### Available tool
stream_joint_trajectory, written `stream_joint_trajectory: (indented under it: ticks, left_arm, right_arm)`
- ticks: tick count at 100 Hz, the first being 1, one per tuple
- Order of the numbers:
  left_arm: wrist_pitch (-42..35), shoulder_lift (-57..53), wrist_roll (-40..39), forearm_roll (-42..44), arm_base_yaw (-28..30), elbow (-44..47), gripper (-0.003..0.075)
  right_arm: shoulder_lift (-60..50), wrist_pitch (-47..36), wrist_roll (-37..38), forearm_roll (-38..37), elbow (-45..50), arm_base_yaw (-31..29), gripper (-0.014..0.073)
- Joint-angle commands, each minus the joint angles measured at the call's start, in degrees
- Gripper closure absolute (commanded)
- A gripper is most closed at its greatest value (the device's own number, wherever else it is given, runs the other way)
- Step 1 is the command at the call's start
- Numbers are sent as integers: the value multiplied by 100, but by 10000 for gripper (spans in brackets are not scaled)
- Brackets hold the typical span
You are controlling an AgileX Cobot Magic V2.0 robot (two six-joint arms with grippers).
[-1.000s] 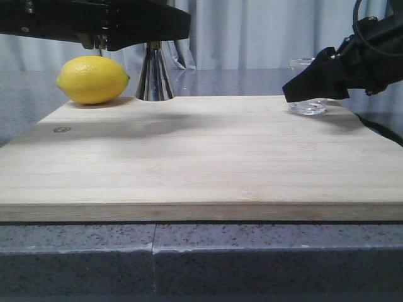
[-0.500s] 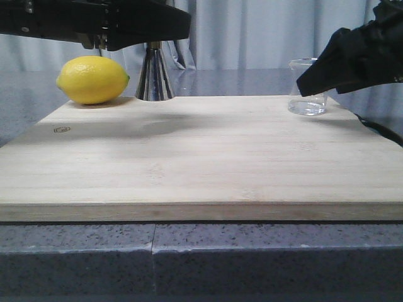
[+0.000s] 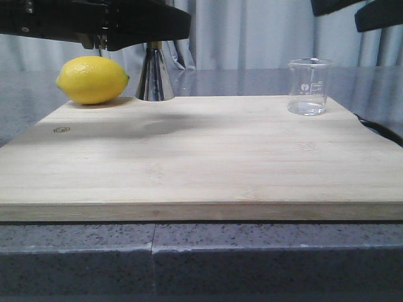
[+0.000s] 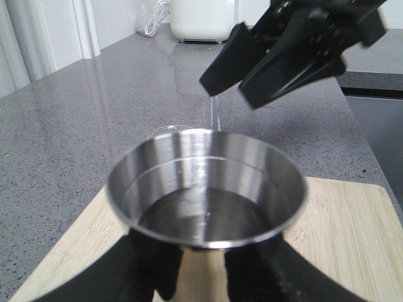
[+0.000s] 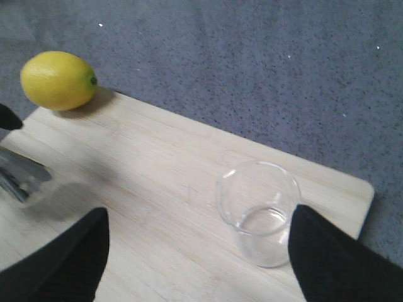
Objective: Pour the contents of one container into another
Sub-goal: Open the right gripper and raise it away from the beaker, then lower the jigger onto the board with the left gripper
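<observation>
The clear glass beaker (image 3: 308, 87) stands upright and free at the board's far right, a little liquid in its bottom; it also shows in the right wrist view as beaker (image 5: 258, 211). My right gripper (image 5: 201, 264) hangs open high above it, fingers wide apart, and appears at the top edge as right gripper (image 3: 356, 9). The steel jigger (image 3: 155, 78) is held in the air above the board's back left, near the lemon. My left gripper (image 4: 204, 280) is shut on the jigger (image 4: 206, 189) around its waist. Liquid lies in the jigger's upper cup.
A yellow lemon (image 3: 92, 79) lies at the back left corner of the wooden board (image 3: 201, 157), touching nothing. The board rests on a grey speckled counter (image 3: 201, 251). A white appliance (image 4: 203, 19) stands far off on the counter.
My right gripper has risen up and away from the beaker, which stays standing on the board. The left gripper and jigger have not moved.
</observation>
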Motion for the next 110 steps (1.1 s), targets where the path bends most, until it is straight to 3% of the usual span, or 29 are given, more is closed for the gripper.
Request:
stream_joint_trajectory:
  ticks: [1,53,110]
  left_arm:
    - [577,-288,-57,-499,-49,-171,472]
    - [577,-288,-57,-499,-49,-171,472]
    - [631,317,-57,-499,-28,-515,472]
  right_arm:
    - [-405,-171,151,-130,-105,-28,62]
    - [-1865,-332,151,-130,-14,-28,62]
    - [-1972,-204,151,-130,-14,-28,62]
